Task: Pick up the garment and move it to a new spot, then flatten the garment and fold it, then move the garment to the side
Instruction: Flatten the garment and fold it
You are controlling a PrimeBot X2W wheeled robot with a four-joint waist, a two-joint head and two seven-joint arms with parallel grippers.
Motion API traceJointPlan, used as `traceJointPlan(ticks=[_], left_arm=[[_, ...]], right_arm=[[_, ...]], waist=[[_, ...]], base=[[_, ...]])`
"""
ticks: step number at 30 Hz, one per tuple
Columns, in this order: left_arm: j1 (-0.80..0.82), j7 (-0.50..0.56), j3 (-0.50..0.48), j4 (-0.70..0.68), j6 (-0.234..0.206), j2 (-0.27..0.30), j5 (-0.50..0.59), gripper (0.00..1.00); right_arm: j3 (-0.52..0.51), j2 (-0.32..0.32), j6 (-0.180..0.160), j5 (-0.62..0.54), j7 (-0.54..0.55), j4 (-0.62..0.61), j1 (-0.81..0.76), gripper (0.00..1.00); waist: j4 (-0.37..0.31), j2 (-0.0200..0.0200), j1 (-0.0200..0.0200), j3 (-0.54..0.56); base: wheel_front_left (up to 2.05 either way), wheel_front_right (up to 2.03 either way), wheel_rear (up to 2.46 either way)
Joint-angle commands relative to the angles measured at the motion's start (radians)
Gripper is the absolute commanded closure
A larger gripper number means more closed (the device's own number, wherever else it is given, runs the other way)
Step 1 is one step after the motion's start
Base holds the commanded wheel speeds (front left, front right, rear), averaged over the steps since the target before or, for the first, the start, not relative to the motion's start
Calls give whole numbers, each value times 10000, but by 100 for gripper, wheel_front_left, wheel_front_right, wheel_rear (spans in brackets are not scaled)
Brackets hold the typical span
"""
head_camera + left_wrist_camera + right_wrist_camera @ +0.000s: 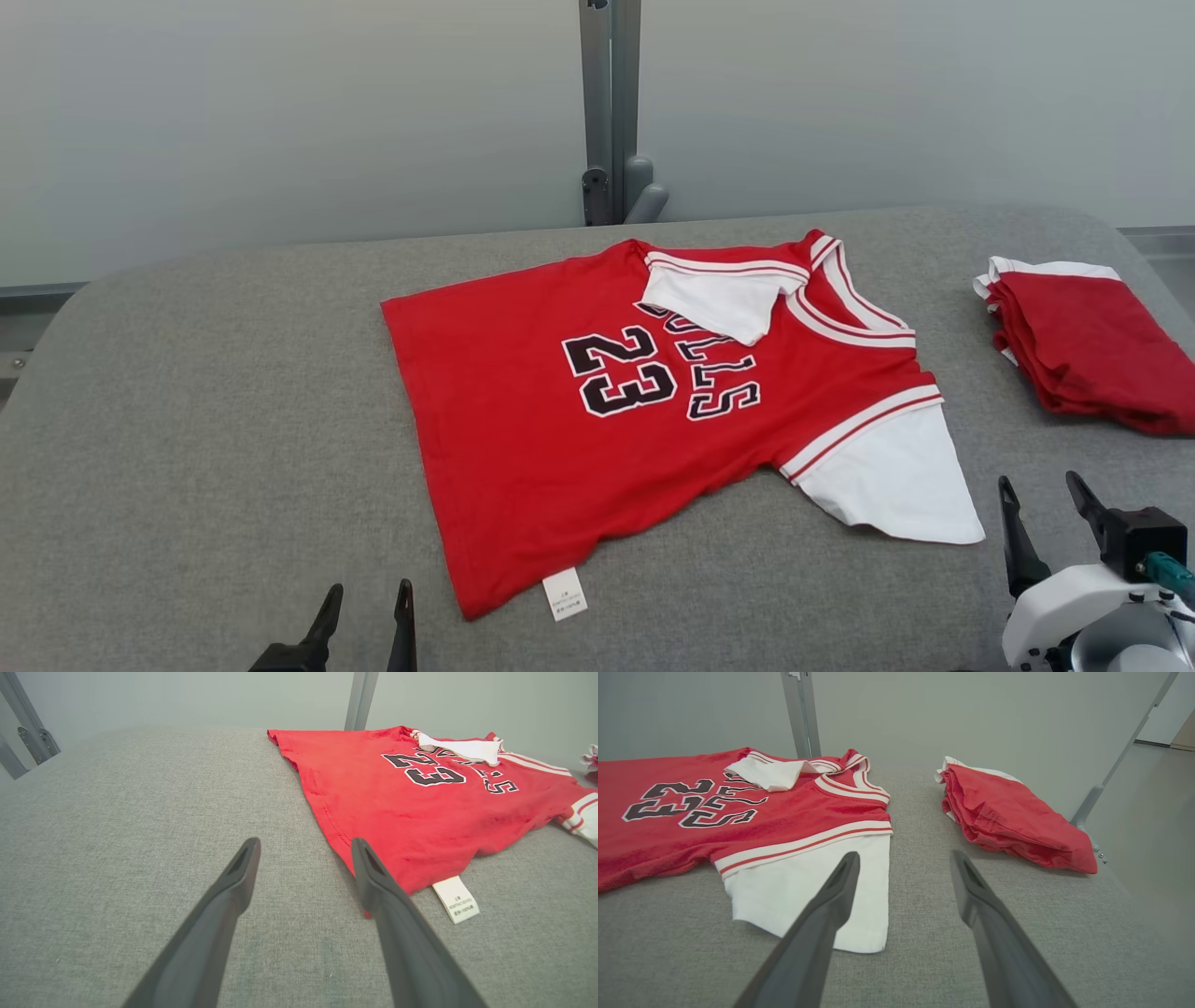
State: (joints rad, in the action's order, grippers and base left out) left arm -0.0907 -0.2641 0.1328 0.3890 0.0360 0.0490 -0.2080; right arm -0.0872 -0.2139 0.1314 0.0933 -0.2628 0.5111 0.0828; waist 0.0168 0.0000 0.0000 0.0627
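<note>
Red shirt [523, 448] lies spread on grey padded table [187, 420].
Left gripper [370, 586] and right gripper [1038, 479]: jaws apart, empty, beside shirt.

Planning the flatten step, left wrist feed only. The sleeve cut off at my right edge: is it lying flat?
Observer: Yes. That white sleeve of the jersey lies spread flat on the grey pad.
Operator: Where's the right claw?
Observer: The right claw is open and empty, by that sleeve's outer hem.
Operator: What's the red bit at my far right?
Observer: A folded red-and-white garment, lying apart from the jersey at the pad's right end.
</note>
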Motion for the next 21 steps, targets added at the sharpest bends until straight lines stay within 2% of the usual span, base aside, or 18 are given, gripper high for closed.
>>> traceJointPlan(ticks=[1, 9, 21], left_arm=[[-64, 3, -83, -106, -59, 32, 130, 0], [-155, 3, -309, -578, -222, 32, 425, 0], [-202, 3, -226, -908, -439, 33, 636, 0]], right_arm=[[-86, 144, -16, -74, -25, -123, -243, 0], [-491, 742, -16, -192, -25, -762, -495, 0], [-660, 1004, -16, -316, -25, -1150, -588, 0]], waist=[[-72, 0, 0, 62], [-127, 0, 0, 184], [-52, 0, 0, 127]], base=[[0, 0, 0], [0, 0, 0], [0, 0, 0]])
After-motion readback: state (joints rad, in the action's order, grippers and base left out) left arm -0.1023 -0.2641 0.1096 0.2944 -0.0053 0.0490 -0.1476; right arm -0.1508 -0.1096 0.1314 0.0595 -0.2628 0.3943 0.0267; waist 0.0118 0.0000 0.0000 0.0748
